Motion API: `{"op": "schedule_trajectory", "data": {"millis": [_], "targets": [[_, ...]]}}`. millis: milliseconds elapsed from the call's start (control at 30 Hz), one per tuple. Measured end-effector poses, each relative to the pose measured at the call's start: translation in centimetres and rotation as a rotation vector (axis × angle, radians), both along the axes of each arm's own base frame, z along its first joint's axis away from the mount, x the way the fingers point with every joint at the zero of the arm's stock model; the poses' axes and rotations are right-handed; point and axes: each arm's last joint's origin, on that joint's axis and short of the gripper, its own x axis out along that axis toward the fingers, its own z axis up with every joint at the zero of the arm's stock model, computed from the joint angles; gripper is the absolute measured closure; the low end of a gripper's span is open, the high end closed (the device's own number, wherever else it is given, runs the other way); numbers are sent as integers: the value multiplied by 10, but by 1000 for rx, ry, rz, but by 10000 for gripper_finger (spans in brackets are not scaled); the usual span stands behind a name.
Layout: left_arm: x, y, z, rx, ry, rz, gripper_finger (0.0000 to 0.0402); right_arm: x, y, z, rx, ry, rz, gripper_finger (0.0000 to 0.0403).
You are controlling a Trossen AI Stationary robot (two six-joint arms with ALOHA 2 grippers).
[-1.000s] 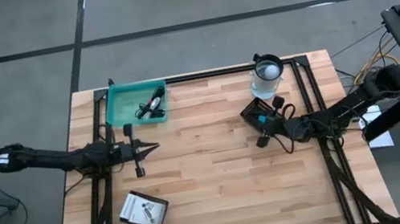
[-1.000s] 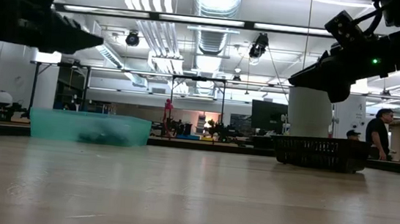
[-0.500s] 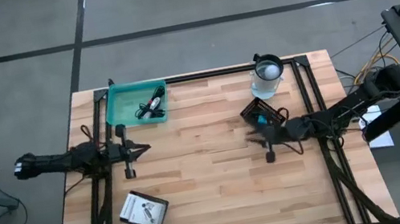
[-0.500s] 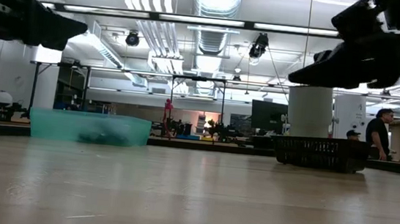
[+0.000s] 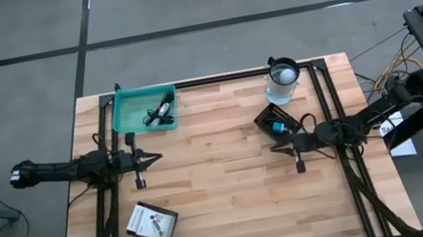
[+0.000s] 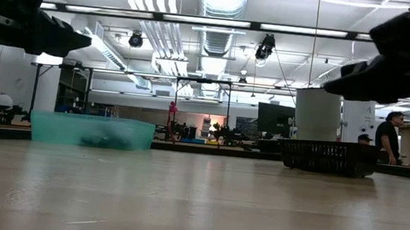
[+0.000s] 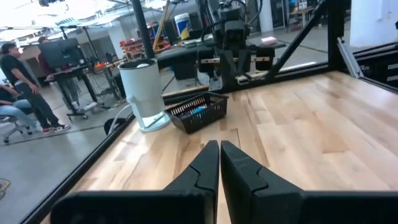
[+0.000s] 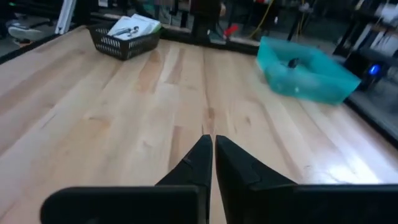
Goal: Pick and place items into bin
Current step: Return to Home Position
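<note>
The teal bin (image 5: pixel 144 110) stands at the table's far left and holds a black-and-red cable (image 5: pixel 162 109); the right wrist view shows the bin (image 8: pixel 307 75) too. White packets lie in a black basket (image 5: pixel 152 223) near the left front corner. A second black basket (image 5: pixel 274 120) with a blue thing inside stands right of centre. My left gripper (image 5: pixel 157 155) (image 7: pixel 219 145) is shut and empty, raised just nearer than the bin. My right gripper (image 5: pixel 274 149) (image 8: pixel 208 140) is shut and empty, raised just nearer than the second basket.
A white container with a white ball (image 5: pixel 283 81) stands at the far edge beside the second basket (image 7: pixel 199 112). Bare wood lies between the two grippers. People stand in the room beyond the table.
My right gripper has drawn back from above the second basket, toward the table's near and right edges. My left gripper has pulled back a little toward the left edge. The left has stayed shut; the right, slightly open before, has shut.
</note>
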Motion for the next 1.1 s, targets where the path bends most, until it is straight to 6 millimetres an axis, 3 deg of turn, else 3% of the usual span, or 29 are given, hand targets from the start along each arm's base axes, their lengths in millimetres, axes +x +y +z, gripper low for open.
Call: {"op": "schedule_trajectory", "data": {"millis": [100,633,1100], "targets": [[0,0,0,0,0,2,402,-13,-3,-4,-26,-74,8,394],[0,1,0,1,-7,28,402,-24,-14,27,-92,-312,-54,394],[0,1,0,1,-3,29,402,-48,-22,36,-23,-352,-108,394]]}}
